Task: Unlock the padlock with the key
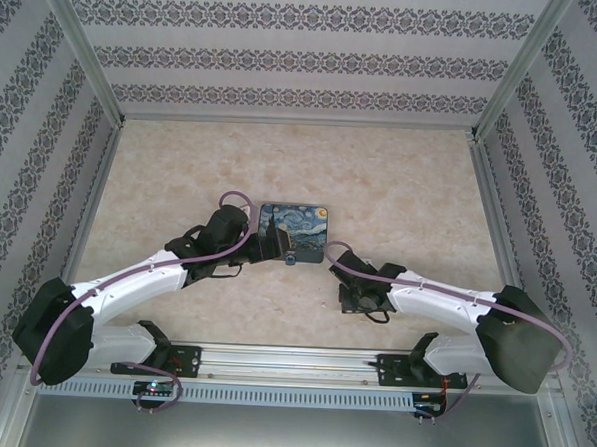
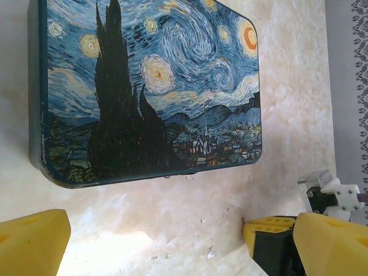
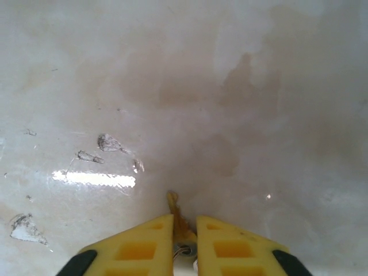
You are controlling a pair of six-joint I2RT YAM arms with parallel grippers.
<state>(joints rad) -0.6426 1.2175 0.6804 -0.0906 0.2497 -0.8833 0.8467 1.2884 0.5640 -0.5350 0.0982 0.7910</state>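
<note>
Marbled tabletop [image 1: 401, 179] lies under both arms. The right gripper [image 3: 184, 221] is clamped on the key [image 3: 174, 204], and the left gripper [image 2: 155, 230] is spread wide before the case [image 2: 149, 86]. The padlock [image 1: 290, 260] sits at the case's near edge. Next, probably: steady the padlock and line the key up with the keyhole.

Mid-table painted case [image 1: 300, 228], left hand [image 1: 265, 245] beside it, right hand [image 1: 334, 257] near
</note>
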